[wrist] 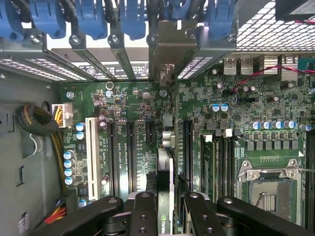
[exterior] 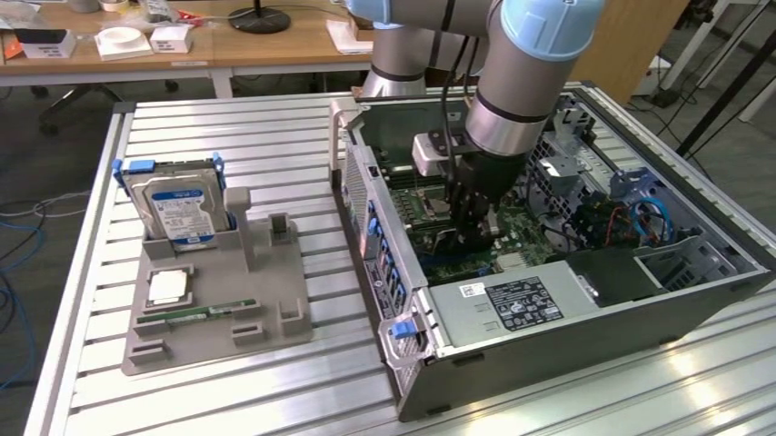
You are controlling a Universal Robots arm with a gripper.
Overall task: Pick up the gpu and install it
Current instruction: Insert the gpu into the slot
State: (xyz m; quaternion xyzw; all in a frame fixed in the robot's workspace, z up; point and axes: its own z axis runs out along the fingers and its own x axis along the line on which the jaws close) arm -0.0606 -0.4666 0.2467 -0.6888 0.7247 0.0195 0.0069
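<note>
The gpu (wrist: pixel 166 164) is a slim dark card seen edge-on, standing upright over the motherboard (wrist: pixel 133 103) between two long black expansion slots. Its silver bracket (wrist: pixel 167 49) reaches up to the case's rear slot openings. My gripper (wrist: pixel 166 216) is shut on the card's near end, one black finger (wrist: pixel 145 211) on each side of it. In the exterior view my gripper (exterior: pixel 475 222) reaches down inside the open computer case (exterior: pixel 363 227), and the gpu (exterior: pixel 467 243) shows as a dark shape just below the fingers, low over the board.
A grey parts fixture (exterior: pixel 273 318) at the exterior view's left holds a hard drive (exterior: pixel 182 213), a processor (exterior: pixel 166 288) and a green memory stick (exterior: pixel 200 313). Inside the case are the power supply (exterior: pixel 515 300), cable bundles (wrist: pixel 34 120), blue slot clips (wrist: pixel 88 19) and the processor socket (wrist: pixel 268 182).
</note>
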